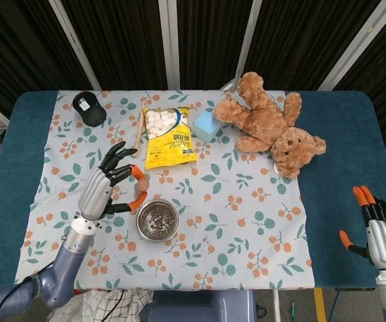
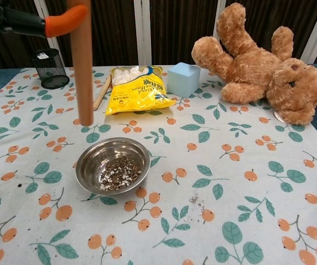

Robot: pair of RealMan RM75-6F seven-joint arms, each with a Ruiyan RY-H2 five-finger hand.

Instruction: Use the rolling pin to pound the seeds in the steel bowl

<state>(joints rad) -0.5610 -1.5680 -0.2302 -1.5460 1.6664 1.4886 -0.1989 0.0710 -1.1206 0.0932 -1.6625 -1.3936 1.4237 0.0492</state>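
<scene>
My left hand (image 1: 102, 191) grips the wooden rolling pin (image 2: 82, 66) near its top and holds it upright in the air. In the chest view only the hand's fingers (image 2: 34, 22) show at the top left. The pin's lower end hangs clear of the cloth, up and to the left of the steel bowl (image 2: 92, 161). The bowl (image 1: 140, 216) stands on the patterned cloth with crushed seeds (image 2: 118, 172) in its bottom. My right hand (image 1: 379, 231) rests open at the table's right front edge, far from the bowl.
A yellow marshmallow bag (image 2: 139, 88), a thin wooden stick (image 2: 102, 91), a black mesh cup (image 2: 50, 68), a blue cube (image 2: 184, 79) and a teddy bear (image 2: 263, 72) line the back. A few seeds (image 2: 197, 201) lie spilled right of the bowl.
</scene>
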